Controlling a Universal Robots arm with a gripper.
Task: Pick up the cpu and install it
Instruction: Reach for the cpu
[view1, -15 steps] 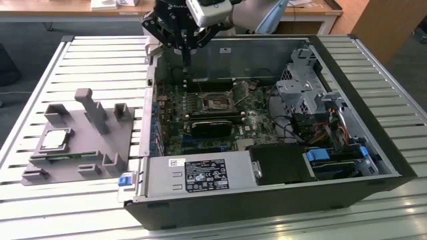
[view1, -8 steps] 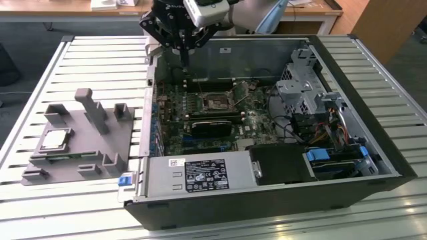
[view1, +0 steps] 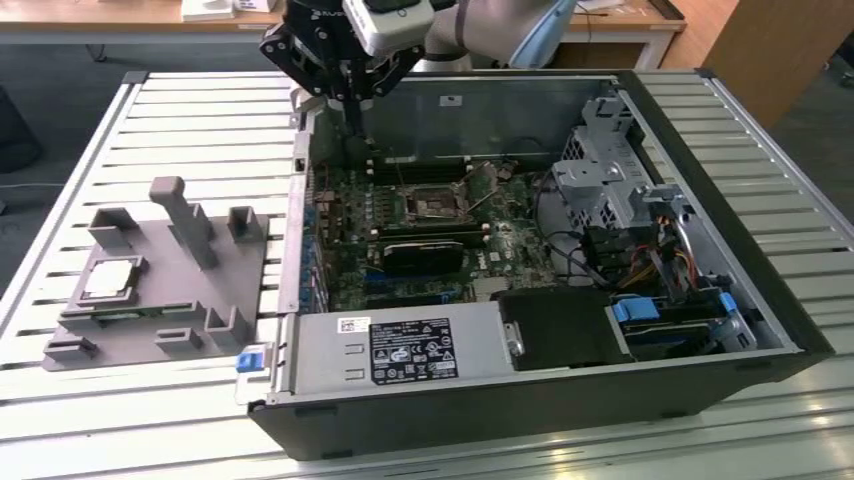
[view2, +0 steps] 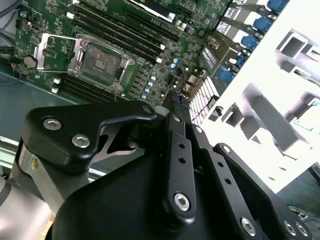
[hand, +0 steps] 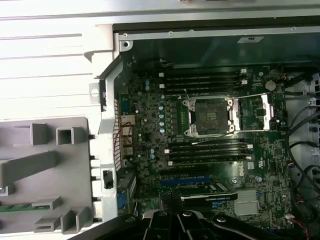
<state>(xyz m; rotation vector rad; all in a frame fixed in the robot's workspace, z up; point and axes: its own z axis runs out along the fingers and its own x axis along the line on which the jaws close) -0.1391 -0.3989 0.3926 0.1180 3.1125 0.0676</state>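
cpu (view1: 111, 279) on fixture (view1: 200, 310); end effector (view1: 355, 130) above case (view1: 534, 425), arm (view1: 494, 25) cropped

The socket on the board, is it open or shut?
Open: its metal cover is swung aside and the bare socket shows in the first wrist view.

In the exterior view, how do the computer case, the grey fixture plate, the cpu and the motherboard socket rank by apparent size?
1. computer case
2. grey fixture plate
3. cpu, lying on the plate, and motherboard socket: they look about alike, so I leave them unranked.
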